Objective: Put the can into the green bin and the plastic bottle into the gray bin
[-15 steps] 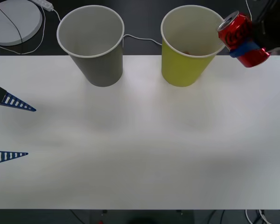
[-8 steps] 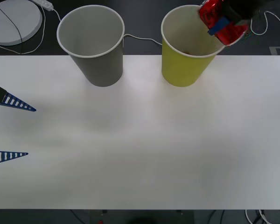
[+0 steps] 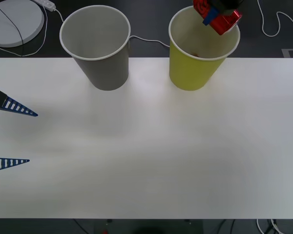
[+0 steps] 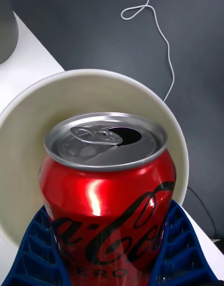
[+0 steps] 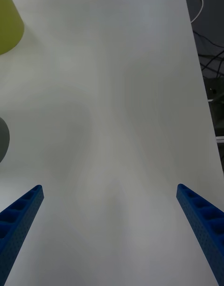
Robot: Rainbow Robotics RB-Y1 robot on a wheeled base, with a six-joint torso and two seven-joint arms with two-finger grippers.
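The red can (image 3: pixel 218 14) hangs tilted over the mouth of the green bin (image 3: pixel 195 68) at the table's far right, with my right gripper (image 3: pixel 214 15) shut on it. In the right wrist view the can (image 4: pixel 109 192) sits between blue fingers (image 4: pixel 32 253), its silver top facing the bin's white inside (image 4: pixel 37 122). The gray bin (image 3: pixel 102 63) stands to the left of the green one. My left gripper (image 3: pixel 12 134) is open at the table's left edge, its fingers (image 5: pixel 21 220) spread above bare table. The plastic bottle is out of view.
A white round disc (image 3: pixel 14 22) with a cable lies behind the table at the far left. White cables (image 3: pixel 146 41) run along the dark floor behind the bins. The white table (image 3: pixel 151 146) stretches in front of both bins.
My right gripper has carried the can leftward and farther back, from beside the green bin's right rim to above its opening. The left arm has stayed still.
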